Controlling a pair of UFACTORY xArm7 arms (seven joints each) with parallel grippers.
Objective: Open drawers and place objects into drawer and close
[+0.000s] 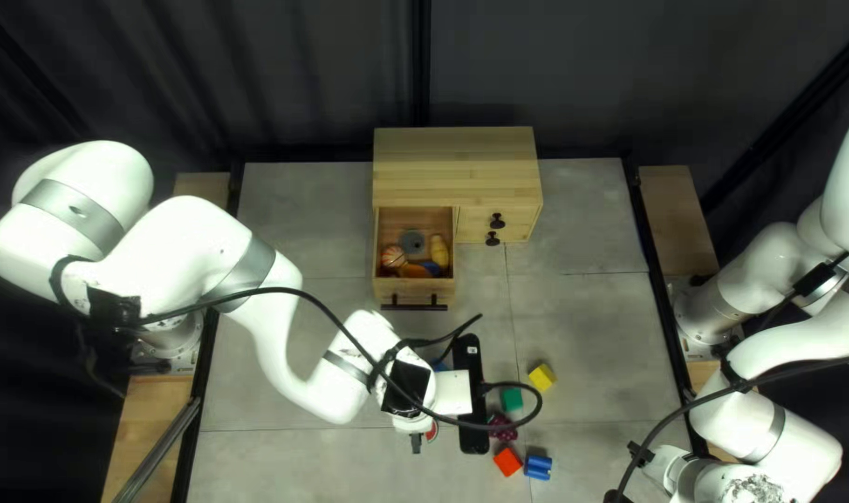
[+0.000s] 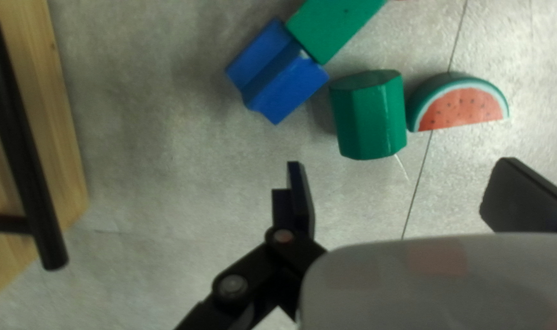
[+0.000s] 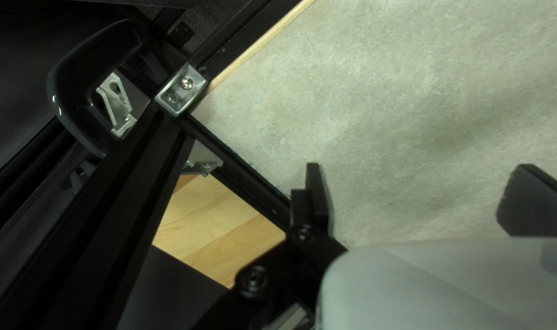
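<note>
Well, the left drawer of the wooden cabinet (image 1: 452, 168) stands open, holding a striped ball (image 1: 393, 256), a grey disc (image 1: 412, 242) and a yellow piece (image 1: 439, 250). In front of the cabinet, my left gripper (image 1: 471, 410) has its fingers spread with nothing between them. Going by the left wrist view, the grooved blue block (image 2: 278, 73) sits nearest the cabinet's black drawer handle (image 2: 22, 134), then comes the green octagonal block (image 2: 370, 119), with the toy watermelon slice (image 2: 461, 109) beside it, farther out. Also out in front of the cabinet, toward its right, are a yellow block (image 1: 542, 376) and, farther off, a red block (image 1: 507, 462). My right gripper (image 3: 413, 198), well apart from the cabinet, holds its fingers wide over grey tabletop (image 3: 413, 91).
</note>
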